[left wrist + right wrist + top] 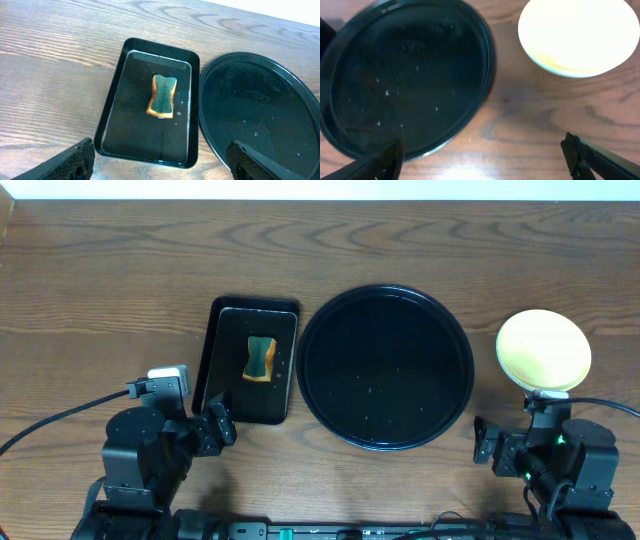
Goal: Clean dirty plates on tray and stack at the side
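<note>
The large round black tray (385,367) sits mid-table with nothing on it but a few water droplets; it also shows in the left wrist view (260,115) and the right wrist view (405,75). A stack of plates with the pale yellow plate (543,349) on top stands on the wood to the tray's right, also in the right wrist view (577,35). The plates beneath are mostly hidden; only a pale rim shows. My left gripper (162,162) is open and empty, near the table's front, below the rectangular tray. My right gripper (482,160) is open and empty, in front of the plate stack.
A smaller rectangular black tray (222,365) left of the round tray holds a green-and-yellow sponge (261,358), also seen in the left wrist view (162,96). Cables run from both arm bases along the front edge.
</note>
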### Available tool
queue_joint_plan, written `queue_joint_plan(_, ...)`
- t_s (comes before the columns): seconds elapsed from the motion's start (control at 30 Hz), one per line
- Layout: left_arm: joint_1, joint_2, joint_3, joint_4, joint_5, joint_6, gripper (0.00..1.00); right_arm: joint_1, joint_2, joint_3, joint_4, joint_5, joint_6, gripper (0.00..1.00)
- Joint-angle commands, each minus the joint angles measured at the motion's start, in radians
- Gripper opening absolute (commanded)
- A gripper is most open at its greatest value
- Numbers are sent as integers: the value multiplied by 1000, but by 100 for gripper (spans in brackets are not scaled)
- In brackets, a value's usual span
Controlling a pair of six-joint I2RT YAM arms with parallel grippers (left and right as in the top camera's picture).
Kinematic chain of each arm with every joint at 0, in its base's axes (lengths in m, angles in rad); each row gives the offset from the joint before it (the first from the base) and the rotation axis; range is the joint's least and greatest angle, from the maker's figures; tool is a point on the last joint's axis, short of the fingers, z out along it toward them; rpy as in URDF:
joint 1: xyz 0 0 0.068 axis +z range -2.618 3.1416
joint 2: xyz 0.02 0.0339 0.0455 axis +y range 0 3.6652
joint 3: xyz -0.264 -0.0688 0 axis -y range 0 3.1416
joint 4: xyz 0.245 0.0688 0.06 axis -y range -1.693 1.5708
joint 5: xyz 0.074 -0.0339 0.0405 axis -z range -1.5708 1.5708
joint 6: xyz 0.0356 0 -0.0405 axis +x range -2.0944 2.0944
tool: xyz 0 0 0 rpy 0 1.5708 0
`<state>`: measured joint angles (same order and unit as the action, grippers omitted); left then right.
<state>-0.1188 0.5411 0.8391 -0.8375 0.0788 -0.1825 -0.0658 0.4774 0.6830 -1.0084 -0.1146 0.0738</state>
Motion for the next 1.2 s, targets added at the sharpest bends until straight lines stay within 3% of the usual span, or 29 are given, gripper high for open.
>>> queue_joint_plan(0.0, -2, 0, -13, 2, -5, 14, 85, 8, -6, -7, -18, 7, -12, 99)
queue_joint_plan(0.17, -2, 0, -13, 2, -5, 14, 85, 11, -101, -27, 21, 12, -12, 99)
queue_joint_plan(0.5, -2, 0, -13, 2, -5, 14, 85, 126, -468, -285, 472, 6, -12, 99)
queue_joint_plan(0.8, -2, 0, -13, 2, -5, 14, 85, 146, -472, -545, 968, 66, -13, 99)
queue_joint_plan(0.93, -2, 0, -13, 2, -5, 14, 85, 146, -473, -661, 1101, 63, -82, 99)
queue_joint_plan(1.17, -2, 0, -13, 2, -5, 14, 85, 151, -471, -678, 938, 58, -120, 99)
